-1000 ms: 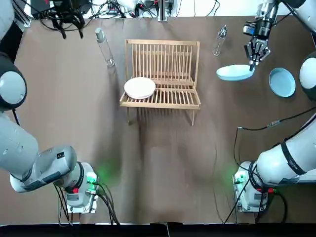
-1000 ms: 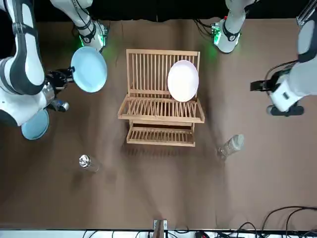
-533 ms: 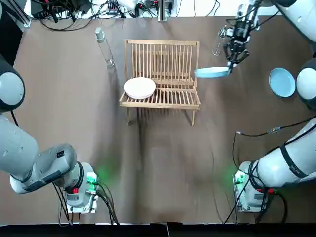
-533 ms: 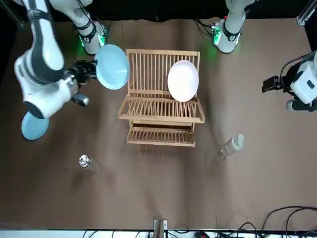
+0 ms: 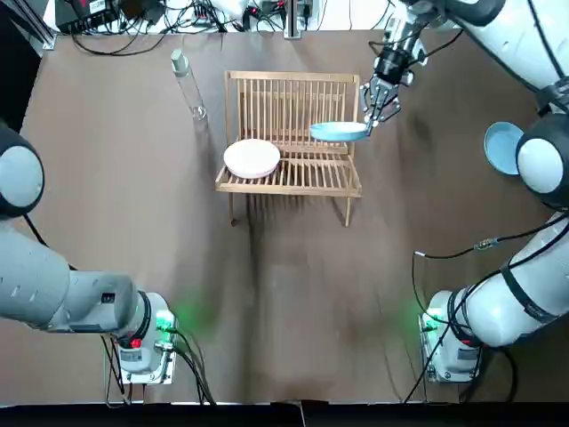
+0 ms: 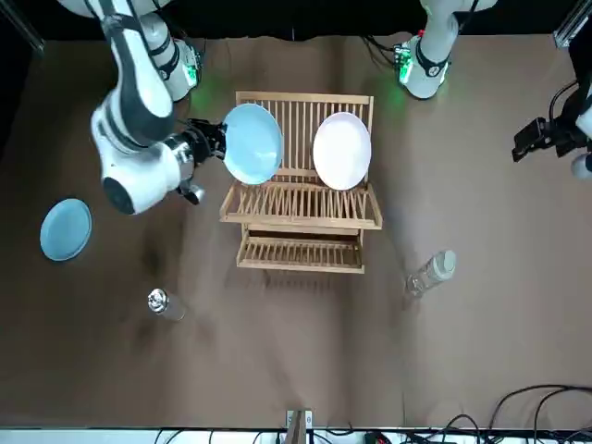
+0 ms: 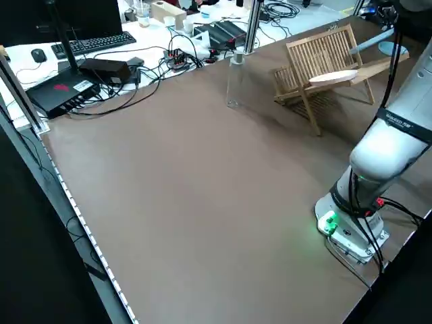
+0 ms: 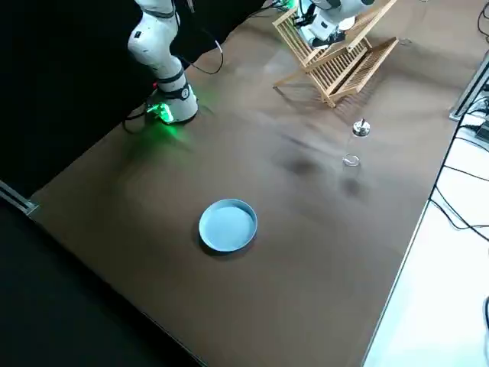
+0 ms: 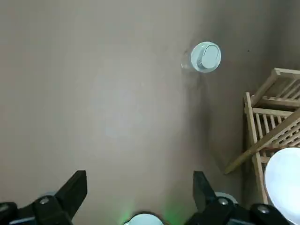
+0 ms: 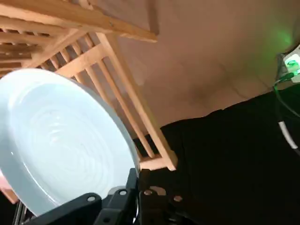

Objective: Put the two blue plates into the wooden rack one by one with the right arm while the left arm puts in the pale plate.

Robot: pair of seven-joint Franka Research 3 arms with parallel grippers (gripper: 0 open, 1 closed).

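The wooden rack stands at the far middle of the table. A pale plate leans upright in the rack's left half, also visible in the front view as a white disc. My right gripper is shut on the rim of a blue plate, held on edge over the rack's right half. In the right wrist view this plate is right in front of the rack's slats. The second blue plate lies flat at the table's right. My left gripper hangs open and empty, raised at the left.
A clear bottle stands left of the rack, and another bottle stands on the far right side of the table. Cables and equipment lie beyond the far edge. Both arm bases sit at the near edge.
My right gripper has carried the blue plate leftward from the table's right side to over the rack's right half. The left arm has drawn back toward the left edge.
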